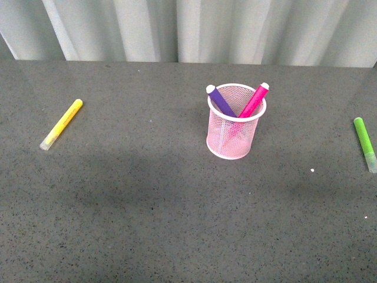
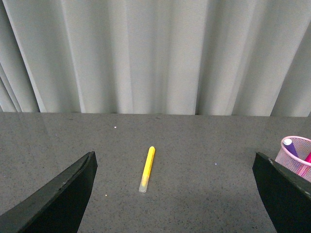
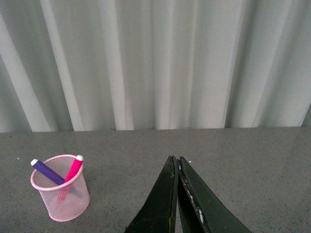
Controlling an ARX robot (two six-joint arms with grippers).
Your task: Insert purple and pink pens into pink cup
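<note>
You have the light pink wire-mesh cylindrical cup (image 1: 236, 122) standing upright just right of the middle of the table, and both pens are already in it: the dark purple marker pen (image 1: 220, 101) leans out toward 11 o'clock and the hot pink marker pen (image 1: 254, 101) toward 1 o'clock, their ends crossing down inside the mesh. By the look of it the job is done. The left hand (image 2: 175, 194) is spread wide with nothing between its fingers, and the right hand (image 3: 177, 194) has its fingers pressed together on nothing; neither arm shows in the front view. What could still spoil it is a careless sweep past the cup, which looks light and top-heavy with both pens leaning over the rim, so a nudge could tip it. The yellow marker pen (image 1: 61, 124) lies at 9 o'clock from the cup and the lime green marker pen (image 1: 364, 143) at 3 o'clock, both well apart from it; leave them. The table (image 1: 177, 218) is dark grey and speckled, with a pale pleated curtain (image 1: 188, 29) behind its far edge.
</note>
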